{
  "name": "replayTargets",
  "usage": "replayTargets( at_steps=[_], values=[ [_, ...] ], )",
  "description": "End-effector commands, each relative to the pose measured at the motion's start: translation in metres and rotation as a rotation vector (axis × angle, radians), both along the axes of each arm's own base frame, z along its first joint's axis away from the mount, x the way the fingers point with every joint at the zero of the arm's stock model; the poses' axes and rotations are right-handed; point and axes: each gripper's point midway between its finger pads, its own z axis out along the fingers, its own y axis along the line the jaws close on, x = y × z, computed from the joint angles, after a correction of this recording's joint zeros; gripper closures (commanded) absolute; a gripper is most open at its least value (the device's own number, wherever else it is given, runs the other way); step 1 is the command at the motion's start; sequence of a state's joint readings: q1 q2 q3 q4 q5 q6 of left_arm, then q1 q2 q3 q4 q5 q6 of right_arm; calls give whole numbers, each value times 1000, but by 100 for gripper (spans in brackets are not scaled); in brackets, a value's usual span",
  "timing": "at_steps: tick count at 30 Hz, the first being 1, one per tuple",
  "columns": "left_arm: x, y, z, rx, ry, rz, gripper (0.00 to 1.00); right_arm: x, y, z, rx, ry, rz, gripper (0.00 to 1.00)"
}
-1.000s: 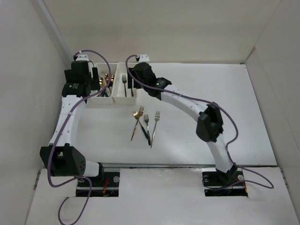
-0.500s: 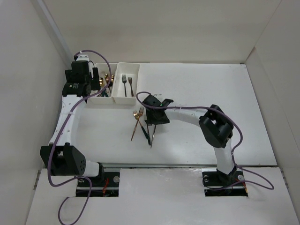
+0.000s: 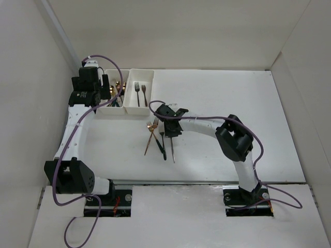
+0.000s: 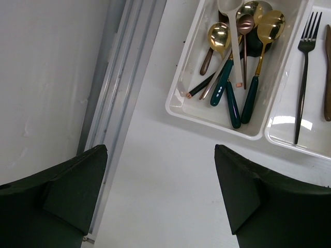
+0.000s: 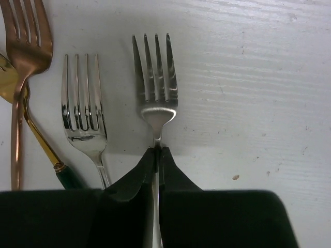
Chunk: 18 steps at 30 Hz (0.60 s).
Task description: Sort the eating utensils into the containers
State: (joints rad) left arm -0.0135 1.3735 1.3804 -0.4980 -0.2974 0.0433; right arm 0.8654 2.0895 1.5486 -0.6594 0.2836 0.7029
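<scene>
My right gripper (image 5: 156,153) has its two dark fingers pinched together on the thin neck of a silver fork (image 5: 155,77), just below the tines. The fork points away from the wrist camera and looks to lie flat on the white table (image 3: 232,103). I cannot tell whether it has left the surface.

Just beside it on the left lies a second silver fork (image 5: 83,103), parallel and not touching. Further left is a copper fork (image 5: 23,31), crossed by a gold stem with a dark green handle (image 5: 66,175). From above, this small cluster sits mid-table, in front of the two white bins.

The right bin (image 3: 135,109) holds forks, including a black fork (image 4: 305,51). The left bin (image 4: 176,103) touches it and holds spoons (image 4: 248,31) in gold and copper, several with dark green handles.

My left gripper (image 4: 160,196) hangs wide open and empty above bare table, just short of the left bin.

I judge this to be the grasp step on one fork. Next, I would lift it straight up so that its handle clears the neighbouring fork. Then I would carry it back over the right bin, line it up with the bin's long side and release it low. The grip is on a narrow neck, so the fork could swing or slip during a fast move.
</scene>
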Motion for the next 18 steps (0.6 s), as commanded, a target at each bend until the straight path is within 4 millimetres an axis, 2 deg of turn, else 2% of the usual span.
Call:
replayTargets(
  at_steps=[1,3,4,7,8,10,11,13,14,15,16,17,18],
  values=[
    [4,2,17,11,-47,15,18,-17,-18,-34,-71,98,-36,100],
    [4,2,17,11,-47,15,18,0,-25,-6,-80,16,-68,100],
    [4,2,17,11,-47,15,18,24,-34,16,-108,-84,-118,100],
    [4,2,17,11,-47,15,18,65,-49,82,-176,-295,-135,100],
    [6,2,17,11,-47,15,18,83,-40,118,-150,-383,-142,100],
    [8,2,14,12,-37,15,18,108,-31,172,-129,-524,-115,100],
    [8,2,14,12,-37,15,18,129,-13,222,-20,-657,-139,100],
    [9,2,10,12,-27,15,18,149,6,271,53,-805,-91,100],
    [9,2,10,12,-27,15,18,159,17,291,129,-873,-73,100],
    [12,2,10,12,-27,15,18,177,30,324,259,-999,-102,100],
    [13,2,12,12,-36,15,18,188,48,318,306,-1026,-92,100],
    [15,2,8,12,-27,15,18,200,55,321,351,-1054,-104,100],
    [15,2,8,12,-27,15,18,208,63,357,430,-1129,-133,100]
  ],
)
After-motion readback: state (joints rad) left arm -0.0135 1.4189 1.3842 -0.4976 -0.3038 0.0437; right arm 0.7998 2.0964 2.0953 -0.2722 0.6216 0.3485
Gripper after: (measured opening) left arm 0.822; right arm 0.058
